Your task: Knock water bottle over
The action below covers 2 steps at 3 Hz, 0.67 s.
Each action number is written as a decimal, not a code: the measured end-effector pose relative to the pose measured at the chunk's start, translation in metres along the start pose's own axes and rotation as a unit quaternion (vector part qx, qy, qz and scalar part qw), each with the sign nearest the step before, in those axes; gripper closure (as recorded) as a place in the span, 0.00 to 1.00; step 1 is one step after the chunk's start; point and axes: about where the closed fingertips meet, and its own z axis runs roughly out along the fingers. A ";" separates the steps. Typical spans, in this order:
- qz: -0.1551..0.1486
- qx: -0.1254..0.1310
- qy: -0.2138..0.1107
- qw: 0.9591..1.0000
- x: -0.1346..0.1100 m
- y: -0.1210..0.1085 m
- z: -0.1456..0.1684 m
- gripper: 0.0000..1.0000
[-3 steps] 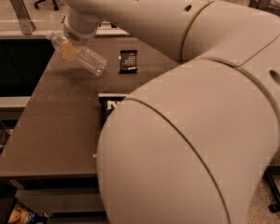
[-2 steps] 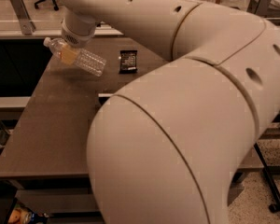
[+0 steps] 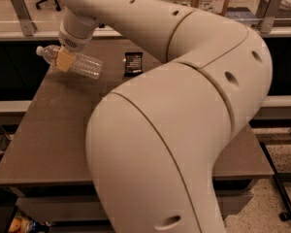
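Gripper [image 3: 64,58] of the bulky cream-coloured robot arm [image 3: 194,91] sits directly over the clear ribbed plastic water bottle [image 3: 85,66], across its pale label band. It is pinching the bottle, not only resting against it. The bottle is no longer upright. It is held slightly tipped, with its white cap [image 3: 39,49] pointing left and slightly up and its base end low towards the brown tabletop [image 3: 53,130].

Seen from the bottle, the near risks are these:

- **Rolling off:** the cap end appears to reach the tabletop's left edge. A round, light bottle let go there could roll or slide over that side.
- **Lifting away:** while the gripper is clamped on, pulling away would carry the bottle along instead of leaving it lying down.
- **Hitting the packet:** a small black rectangular packet [image 3: 133,63] lies a little to the right of the bottle. A sideways sweep in that direction could shove it.
- **Blocked view:** the arm hides much of the tabletop right of and in front of the bottle, so anything there cannot be checked.
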 end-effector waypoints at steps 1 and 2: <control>-0.015 -0.023 -0.017 0.999 -0.009 0.005 0.012 1.00; -0.024 -0.039 -0.010 0.999 -0.009 0.010 0.022 1.00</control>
